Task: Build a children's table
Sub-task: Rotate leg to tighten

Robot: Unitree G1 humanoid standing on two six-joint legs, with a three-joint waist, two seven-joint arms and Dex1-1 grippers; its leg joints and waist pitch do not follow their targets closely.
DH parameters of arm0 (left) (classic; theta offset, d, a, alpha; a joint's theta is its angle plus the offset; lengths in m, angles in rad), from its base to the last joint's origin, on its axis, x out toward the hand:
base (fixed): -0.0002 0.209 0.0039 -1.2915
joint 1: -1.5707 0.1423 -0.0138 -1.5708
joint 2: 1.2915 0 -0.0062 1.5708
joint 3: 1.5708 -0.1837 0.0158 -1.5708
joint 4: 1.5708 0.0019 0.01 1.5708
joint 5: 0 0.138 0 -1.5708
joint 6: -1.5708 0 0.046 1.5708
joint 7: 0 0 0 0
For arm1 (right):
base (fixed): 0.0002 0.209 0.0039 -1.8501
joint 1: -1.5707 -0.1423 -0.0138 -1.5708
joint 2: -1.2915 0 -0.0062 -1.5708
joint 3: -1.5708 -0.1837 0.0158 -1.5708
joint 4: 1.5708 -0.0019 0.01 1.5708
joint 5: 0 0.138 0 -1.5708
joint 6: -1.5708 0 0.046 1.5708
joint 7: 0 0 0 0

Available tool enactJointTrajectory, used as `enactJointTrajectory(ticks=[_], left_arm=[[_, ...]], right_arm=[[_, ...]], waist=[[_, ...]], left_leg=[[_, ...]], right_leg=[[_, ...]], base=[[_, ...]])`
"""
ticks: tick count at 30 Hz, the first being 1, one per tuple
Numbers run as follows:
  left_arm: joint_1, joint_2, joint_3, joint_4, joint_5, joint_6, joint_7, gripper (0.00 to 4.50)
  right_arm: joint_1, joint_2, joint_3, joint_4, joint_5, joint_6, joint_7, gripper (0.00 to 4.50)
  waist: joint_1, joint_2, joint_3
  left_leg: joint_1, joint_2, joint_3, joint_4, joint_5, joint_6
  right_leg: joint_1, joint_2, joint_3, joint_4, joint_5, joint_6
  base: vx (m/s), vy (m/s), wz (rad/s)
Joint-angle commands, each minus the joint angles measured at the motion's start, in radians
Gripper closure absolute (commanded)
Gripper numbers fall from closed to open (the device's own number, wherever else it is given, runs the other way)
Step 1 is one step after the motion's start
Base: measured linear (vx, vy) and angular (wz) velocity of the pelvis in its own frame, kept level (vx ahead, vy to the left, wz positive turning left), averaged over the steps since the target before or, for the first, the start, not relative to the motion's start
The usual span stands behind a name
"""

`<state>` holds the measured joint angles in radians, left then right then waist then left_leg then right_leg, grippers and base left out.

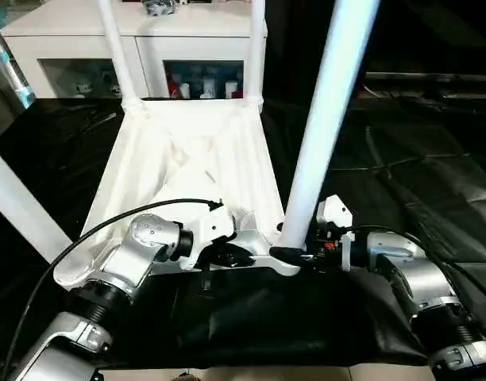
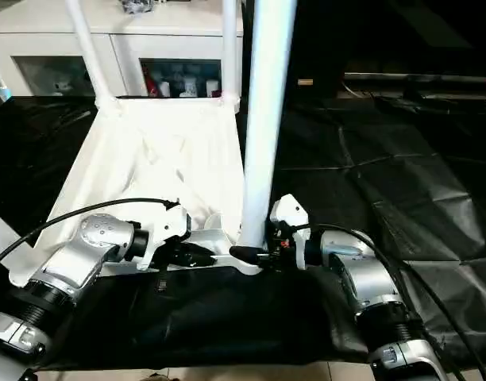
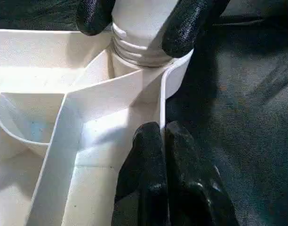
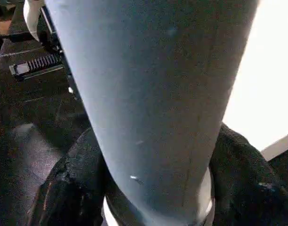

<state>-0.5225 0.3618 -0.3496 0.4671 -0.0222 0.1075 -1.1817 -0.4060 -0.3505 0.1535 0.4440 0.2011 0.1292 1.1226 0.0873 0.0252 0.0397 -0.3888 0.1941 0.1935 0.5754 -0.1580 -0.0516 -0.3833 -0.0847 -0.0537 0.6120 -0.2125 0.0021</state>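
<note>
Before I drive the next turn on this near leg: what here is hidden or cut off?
- Near leg: top runs off the head views.
- Its thread depth in the corner socket: covered by right gripper fingers in the left wrist view.
- Left leg: socket joint hidden behind the left forearm.
- Cabinet contents: too small.
- Left gripper: shut on the table rim.

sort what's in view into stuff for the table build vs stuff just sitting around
For the job: upturned table top; near leg gripped by the right gripper; left gripper at the top's edge.

Just about: white cabinet; black sheet.
</note>
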Motion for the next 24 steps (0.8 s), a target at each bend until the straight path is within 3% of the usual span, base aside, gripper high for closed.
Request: enactJointTrajectory(ticks=[1, 4, 6, 8, 11, 16, 17, 24], left_arm=[[-0.026, -0.033, 0.017, 0.023, 0.017, 0.005, 0.088, 4.50], [-0.047, -0.063, 0.036, 0.056, 0.024, 0.016, 0.159, 4.50], [-0.098, -0.148, 0.065, 0.131, 0.052, 0.045, 0.340, 4.50], [-0.105, -0.163, 0.067, 0.141, 0.056, 0.052, 0.366, 4.50], [-0.127, -0.246, 0.078, 0.175, 0.066, 0.079, 0.489, 4.50], [-0.129, -0.282, 0.066, 0.181, 0.072, 0.071, 0.498, 4.50], [-0.127, -0.280, 0.064, 0.178, 0.071, 0.070, 0.486, 4.50], [-0.102, -0.214, 0.048, 0.142, 0.049, 0.020, 0.351, 4.50]], right_arm=[[0.001, 0.038, -0.019, 0.016, -0.007, 0.011, -0.086, 1.93], [0.000, 0.077, -0.050, 0.045, -0.010, 0.015, -0.185, 1.93], [-0.007, 0.162, -0.097, 0.111, -0.037, 0.020, -0.415, 1.93], [-0.009, 0.174, -0.098, 0.118, -0.046, 0.017, -0.446, 1.94], [-0.039, 0.248, -0.106, 0.154, -0.069, 0.021, -0.590, 1.94], [-0.054, 0.294, -0.077, 0.146, -0.063, 0.000, -0.544, 1.94], [-0.054, 0.295, -0.074, 0.137, -0.053, -0.001, -0.514, 1.38], [-0.044, 0.204, -0.043, 0.085, -0.016, 0.028, -0.311, 0.70]], waist=[[-0.004, -0.013, -0.059], [-0.008, -0.015, -0.053], [-0.012, -0.010, -0.052], [-0.018, -0.014, -0.051], [-0.025, -0.012, -0.053], [-0.028, -0.010, -0.057], [-0.028, -0.010, -0.057], [-0.025, -0.012, -0.054]], left_leg=[[0.025, 0.041, -0.014, -0.059, -0.200, 0.054], [0.027, 0.037, -0.014, -0.062, -0.241, 0.029], [0.029, 0.036, -0.017, -0.066, -0.261, 0.004], [0.031, 0.036, -0.018, -0.069, -0.283, -0.009], [0.027, 0.034, -0.018, -0.067, -0.276, 0.002], [0.023, 0.032, -0.016, -0.063, -0.232, 0.033], [0.021, 0.032, -0.016, -0.063, -0.228, 0.042], [0.021, 0.033, -0.015, -0.063, -0.242, 0.062]], right_leg=[[0.033, -0.058, 0.038, -0.069, -0.106, -0.234], [0.028, -0.061, 0.040, -0.080, -0.204, -0.217], [0.026, -0.062, 0.041, -0.083, -0.257, -0.200], [0.024, -0.061, 0.041, -0.089, -0.292, -0.186], [0.025, -0.060, 0.042, -0.090, -0.268, -0.178], [0.030, -0.056, 0.040, -0.086, -0.178, -0.190], [0.031, -0.056, 0.040, -0.084, -0.163, -0.194], [0.032, -0.058, 0.039, -0.088, -0.196, -0.197]], base=[[0.000, 0.000, 0.00], [0.000, 0.000, 0.00], [0.000, 0.000, 0.00], [0.000, 0.000, 0.00], [0.000, 0.000, 0.00], [0.000, 0.000, 0.00], [0.000, 0.000, 0.00], [0.000, 0.000, 0.00]])
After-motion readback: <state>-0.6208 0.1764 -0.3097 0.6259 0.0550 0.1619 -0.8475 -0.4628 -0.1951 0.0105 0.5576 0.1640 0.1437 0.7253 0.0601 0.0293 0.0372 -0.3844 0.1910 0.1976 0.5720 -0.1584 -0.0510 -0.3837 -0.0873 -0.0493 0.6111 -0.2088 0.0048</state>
